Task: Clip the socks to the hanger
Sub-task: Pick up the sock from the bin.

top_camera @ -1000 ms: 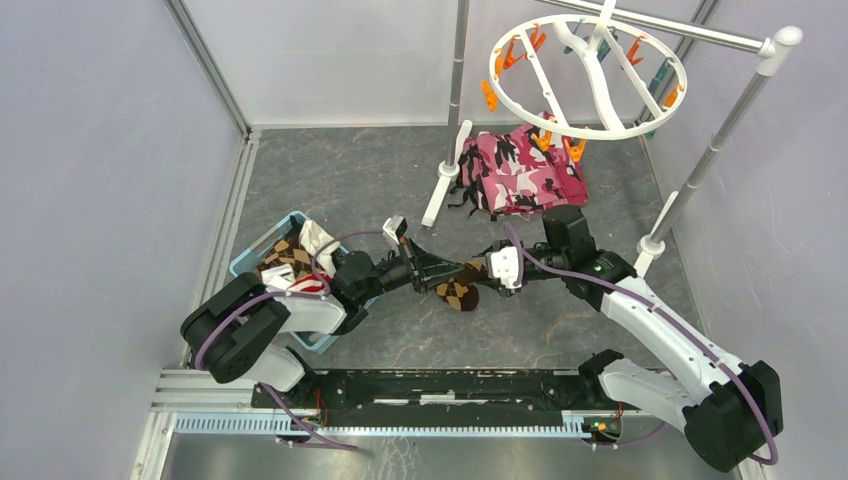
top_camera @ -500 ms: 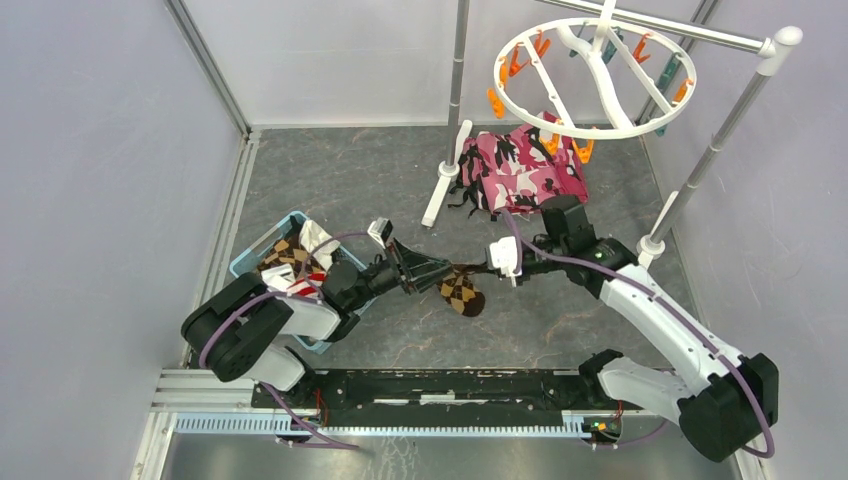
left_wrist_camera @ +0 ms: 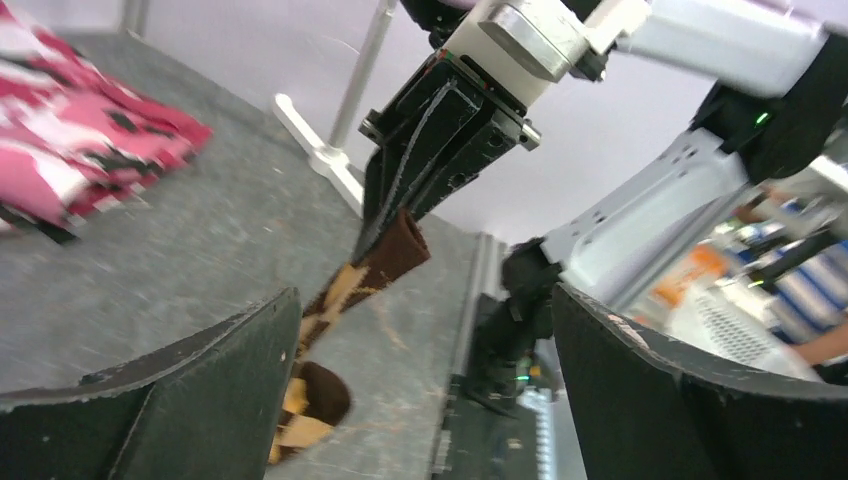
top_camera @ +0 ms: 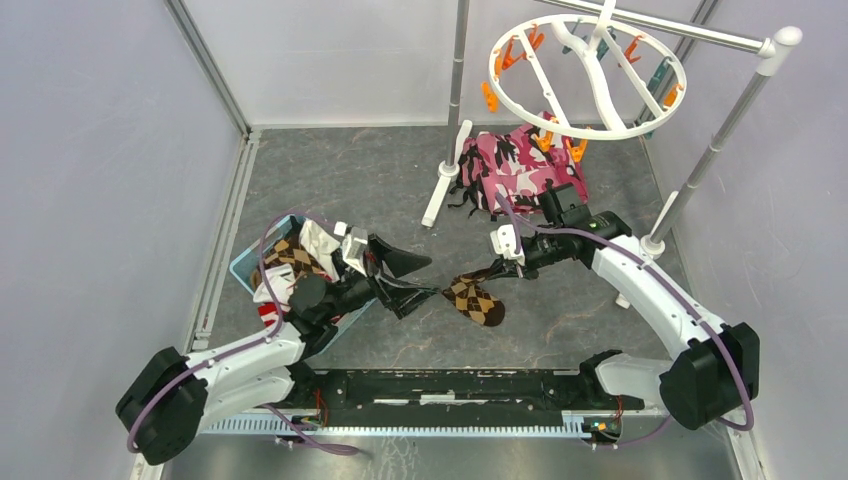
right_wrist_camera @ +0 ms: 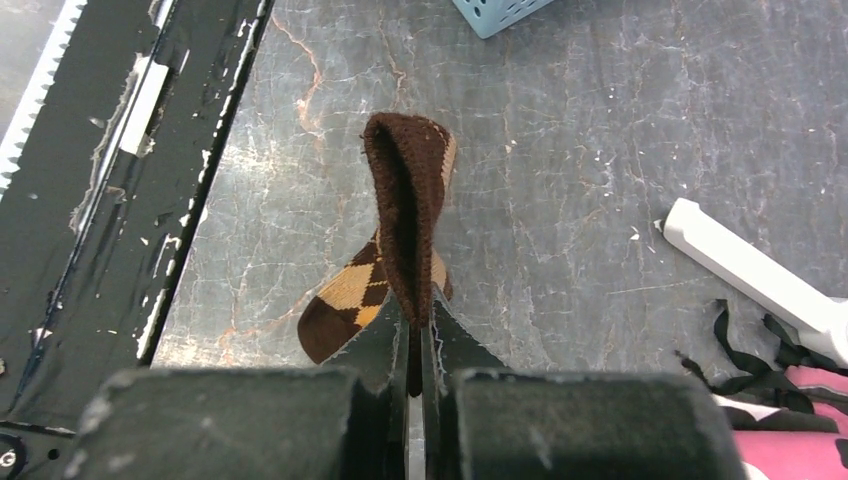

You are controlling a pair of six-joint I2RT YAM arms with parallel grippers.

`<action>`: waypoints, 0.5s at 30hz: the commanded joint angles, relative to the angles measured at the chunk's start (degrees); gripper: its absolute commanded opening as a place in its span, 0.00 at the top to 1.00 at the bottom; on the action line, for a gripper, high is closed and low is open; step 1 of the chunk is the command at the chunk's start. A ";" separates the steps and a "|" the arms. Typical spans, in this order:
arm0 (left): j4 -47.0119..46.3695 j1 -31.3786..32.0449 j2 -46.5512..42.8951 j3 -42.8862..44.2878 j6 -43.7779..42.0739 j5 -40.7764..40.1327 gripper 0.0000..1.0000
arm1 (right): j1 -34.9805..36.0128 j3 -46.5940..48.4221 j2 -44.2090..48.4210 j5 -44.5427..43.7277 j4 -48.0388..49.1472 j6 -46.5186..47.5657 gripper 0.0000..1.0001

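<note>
A brown-and-black argyle sock (top_camera: 476, 300) hangs over the floor by its dark cuff, with my right gripper (top_camera: 493, 271) shut on that cuff. In the right wrist view the cuff (right_wrist_camera: 405, 190) is pinched between the closed fingers of the right gripper (right_wrist_camera: 418, 312). My left gripper (top_camera: 412, 280) stands wide open just left of the sock, apart from it. The left wrist view shows the left gripper (left_wrist_camera: 425, 300) with nothing between its fingers and the sock (left_wrist_camera: 385, 258) beyond them. More socks (top_camera: 290, 258) lie in the blue basket. The white ring hanger (top_camera: 590, 75) with orange and teal clothespins hangs at the back right.
The blue basket (top_camera: 243, 262) sits at the left beside my left arm. A pink camouflage cloth (top_camera: 520, 168) lies under the hanger. A silver rail on white-capped poles (top_camera: 715, 135) spans the back right, with white feet (top_camera: 440, 190) on the floor. Grey walls enclose the cell.
The left gripper opened, let go of the argyle sock and drew back to the left. The right gripper shut on the cuff and now holds the sock alone.
</note>
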State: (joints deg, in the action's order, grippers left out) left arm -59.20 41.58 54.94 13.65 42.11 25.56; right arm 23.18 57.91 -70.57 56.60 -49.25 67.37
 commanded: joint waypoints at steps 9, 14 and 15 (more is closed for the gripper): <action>2.20 11.76 8.47 5.00 -49.12 -4.04 0.01 | -0.12 2.81 -0.44 4.25 -6.62 6.44 0.99; 2.59 14.18 13.61 7.92 -54.46 -9.24 0.12 | -0.11 2.51 -0.72 4.49 -6.99 7.24 0.98; 2.47 14.26 14.41 8.49 -54.46 -9.51 0.18 | -0.12 2.55 -0.79 4.44 -7.03 7.33 0.98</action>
State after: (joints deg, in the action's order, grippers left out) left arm -55.66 55.18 67.13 18.50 -2.61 20.21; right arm 23.18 58.17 -71.02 58.83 -54.72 72.34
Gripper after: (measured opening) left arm 0.889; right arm 0.025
